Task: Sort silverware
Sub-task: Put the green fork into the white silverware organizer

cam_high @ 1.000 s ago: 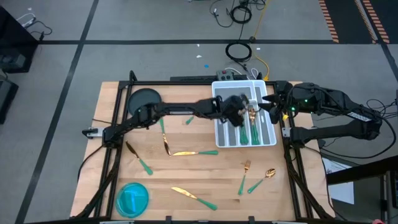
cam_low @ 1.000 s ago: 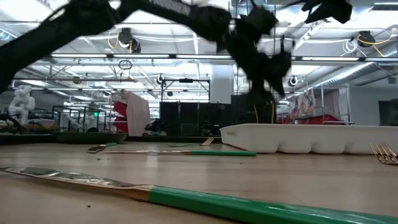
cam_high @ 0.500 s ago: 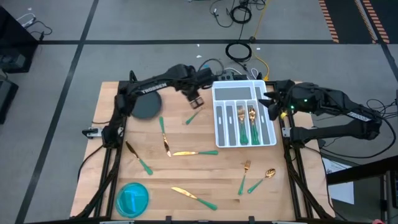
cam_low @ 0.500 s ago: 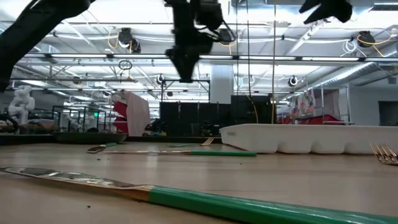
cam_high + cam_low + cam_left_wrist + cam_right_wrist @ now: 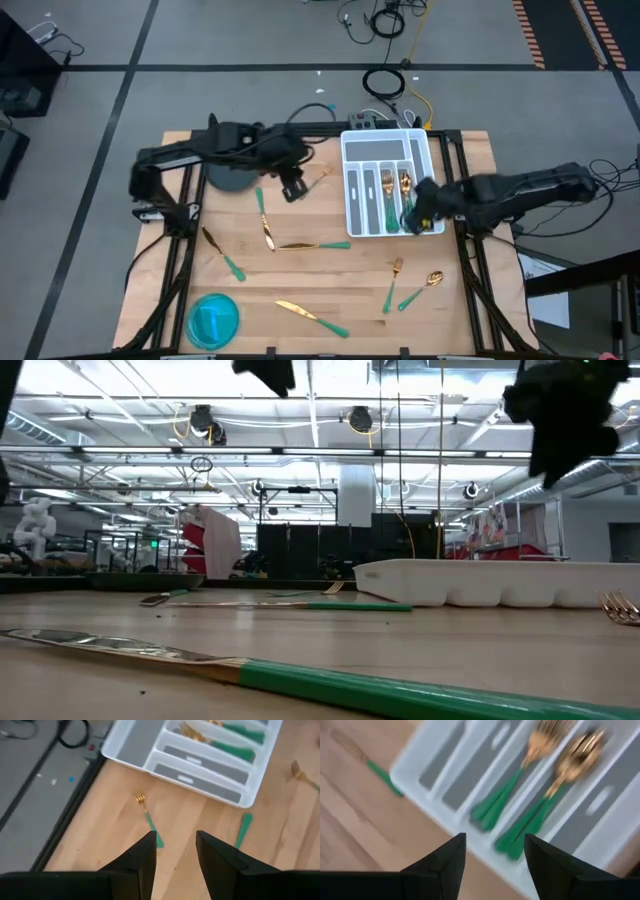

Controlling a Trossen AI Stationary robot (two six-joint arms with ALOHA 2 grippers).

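The silverware has gold heads and green handles. Forks (image 5: 388, 197) and spoons (image 5: 405, 196) lie in slots of the white tray (image 5: 361, 150). Loose on the wood lie a small fork (image 5: 147, 815), knives (image 5: 309, 245) (image 5: 312, 318), another fork (image 5: 393, 281) and a spoon (image 5: 425, 288). My left gripper (image 5: 175, 847) hangs open, high over the table left of the tray, above the small fork. My right gripper (image 5: 495, 852) hangs open over the tray's near right corner, above the handle ends of the forks and spoons (image 5: 520, 832). Neither holds anything.
A dark round plate (image 5: 230, 170) sits at the far left and a blue bowl (image 5: 213, 320) at the near left corner. More green-handled pieces (image 5: 262, 205) (image 5: 225, 256) lie left of centre. A black frame (image 5: 190, 250) runs along the table's sides.
My left gripper has left the space over the tray, swung toward the table's left edge, risen and rolled about its own axis. My right gripper has come down from high over the tray's right edge toward the near edge, to over the tray's near right corner. Both stayed open.
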